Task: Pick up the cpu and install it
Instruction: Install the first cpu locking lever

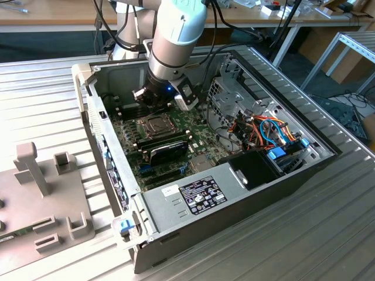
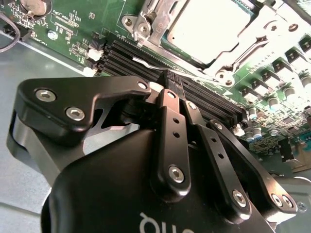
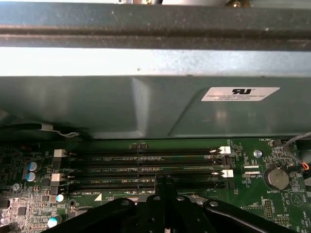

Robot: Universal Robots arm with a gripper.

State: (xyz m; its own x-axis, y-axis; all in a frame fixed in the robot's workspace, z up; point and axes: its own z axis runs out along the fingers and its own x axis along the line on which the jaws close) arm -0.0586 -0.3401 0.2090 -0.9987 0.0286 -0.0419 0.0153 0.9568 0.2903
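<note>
Pincer (image 2: 171,83) closed, low over motherboard (image 2: 73,19).

Ribbed metal tabletop (image 1: 328,222); wooden bench (image 1: 58,17) behind; dark floor (image 1: 316,76); grey metal rack (image 1: 357,44).

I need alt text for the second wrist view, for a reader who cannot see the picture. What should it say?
A black gripper, fingers closed together, hangs just above the black memory slots of a green motherboard. Beyond the slots, the cpu with its dull silver top sits in the socket, inside the hinged metal frame.
</note>
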